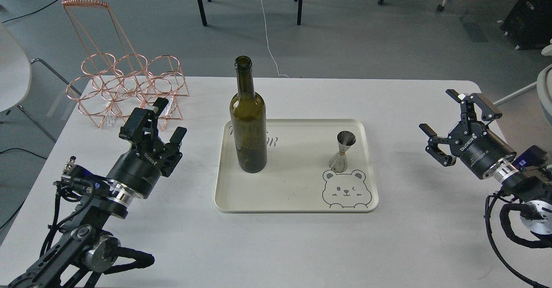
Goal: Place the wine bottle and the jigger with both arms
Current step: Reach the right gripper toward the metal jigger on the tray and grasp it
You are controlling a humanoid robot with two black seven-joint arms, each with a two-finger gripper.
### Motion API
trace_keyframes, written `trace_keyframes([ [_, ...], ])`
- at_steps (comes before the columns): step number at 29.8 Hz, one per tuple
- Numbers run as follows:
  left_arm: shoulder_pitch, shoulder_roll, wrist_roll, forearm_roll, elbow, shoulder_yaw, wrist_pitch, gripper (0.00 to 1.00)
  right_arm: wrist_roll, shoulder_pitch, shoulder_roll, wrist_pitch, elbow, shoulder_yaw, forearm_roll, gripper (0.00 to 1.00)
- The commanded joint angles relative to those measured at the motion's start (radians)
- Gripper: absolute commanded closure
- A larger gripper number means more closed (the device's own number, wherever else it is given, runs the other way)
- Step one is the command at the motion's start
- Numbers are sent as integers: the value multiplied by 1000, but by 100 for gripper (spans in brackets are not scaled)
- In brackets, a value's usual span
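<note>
Head view: tall dark olive-green glass wine bottle stands upright at the cream bear-printed tray's left; small silvery hourglass jigger stands at its right. Left gripper and right gripper flank the tray, fingers spread, holding nothing.

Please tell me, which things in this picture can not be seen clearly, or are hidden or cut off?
- Head view: faint lettering on the tray is partly hidden behind the wine bottle.
- Whether the bottle holds any liquid: the dark glass hides it.
- The jigger is too small to show any markings.
- The left gripper covers part of the copper wire rack.
- The left arm is cut off by the bottom edge, the right arm by the right edge.
</note>
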Motion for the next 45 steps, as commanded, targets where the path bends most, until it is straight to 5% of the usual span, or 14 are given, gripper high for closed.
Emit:
trace_keyframes([
  [1, 10, 4, -18, 9, 0, 8, 2, 2, 0, 7, 0, 0, 8, 0, -2, 1],
  [13, 13, 9, -27, 3, 7, -35, 2, 2, 0, 4, -165, -42, 224, 68, -598, 1],
  [19, 16, 10, -27, 8, 5, -30, -2, 2, 0, -2, -208, -371, 290, 29, -1148, 1],
  [25, 16, 10, -27, 9, 3, -27, -2, 2, 0, 6, -193, -571, 267, -46, -1524, 1],
  [40, 30, 12, -27, 11, 0, -30, -2, 2, 0, 64, 152, -851, -121, -121, -1979, 1],
  [45, 38, 12, -27, 13, -1, -35, -2, 2, 0, 90, 233, -862, -176, -124, -1993, 2],
])
